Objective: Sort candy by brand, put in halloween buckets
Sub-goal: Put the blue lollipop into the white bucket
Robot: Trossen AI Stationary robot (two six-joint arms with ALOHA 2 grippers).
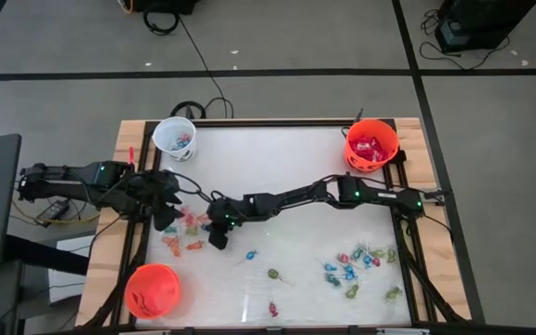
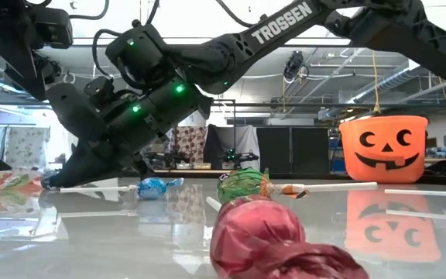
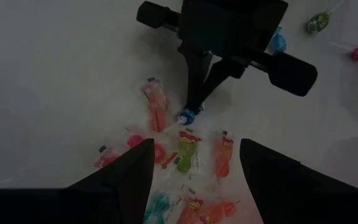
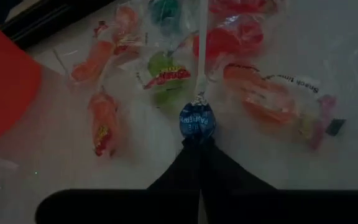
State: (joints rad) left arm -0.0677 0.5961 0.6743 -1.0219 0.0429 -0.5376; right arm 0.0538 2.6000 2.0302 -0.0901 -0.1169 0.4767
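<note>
Left arm reaches in from the left table edge; left gripper (image 1: 167, 216) hovers over a loose cluster of orange-red and green wrapped pieces (image 1: 182, 237), its fingers (image 3: 134, 180) spread apart with nothing between them. White bucket (image 1: 174, 138) stands at the far left corner with wrapped sweets inside; one orange-red bucket (image 1: 152, 290) sits at the near left corner. Just right of the cluster, the right gripper (image 1: 218, 233) is down at the table surface, the right arm stretched across from the right side. Its fingers (image 4: 194, 163) are pressed together, tips meeting at the wrapper end of a blue-wrapped lollipop (image 4: 196, 121) that lies on the table, white stick pointing away past the green piece (image 4: 164, 73); whether the wrapper is pinched or only touched, cannot tell. Toward the middle, scattered single lollipops: a blue one (image 1: 252, 253), a green one (image 1: 274, 274), a red one (image 1: 273, 308) nearest the front edge. Further right, a denser heap of blue, green and red lollipops (image 1: 361, 265) lies near the front right. Second orange-red bucket (image 1: 371, 143), with a jack-o'-lantern face, stands at the far right corner holding red packets (image 1: 368, 147).
</note>
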